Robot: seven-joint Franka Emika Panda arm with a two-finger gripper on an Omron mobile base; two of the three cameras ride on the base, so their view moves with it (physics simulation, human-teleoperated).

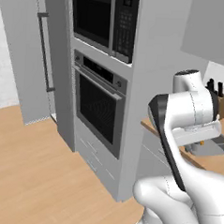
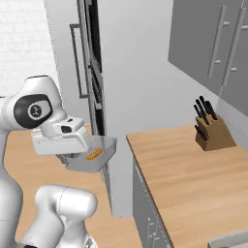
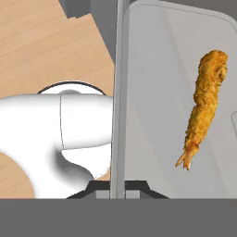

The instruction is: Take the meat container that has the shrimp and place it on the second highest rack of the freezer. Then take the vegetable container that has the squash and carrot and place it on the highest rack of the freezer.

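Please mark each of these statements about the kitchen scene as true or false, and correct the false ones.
1. The tool is closed on the rim of the meat container. True.
2. The container holds two shrimp. False: one shrimp lies in it.
3. The knife block stands on the wooden counter. True.
4. The container rests on the counter. False: in the right base view it is held in the air, beside the counter's edge.
5. The oven door hangs open. False: it is closed.

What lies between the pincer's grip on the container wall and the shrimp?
Only bare grey floor of the meat container; the hand view shows the shrimp lying apart from the rim held by the pincer.
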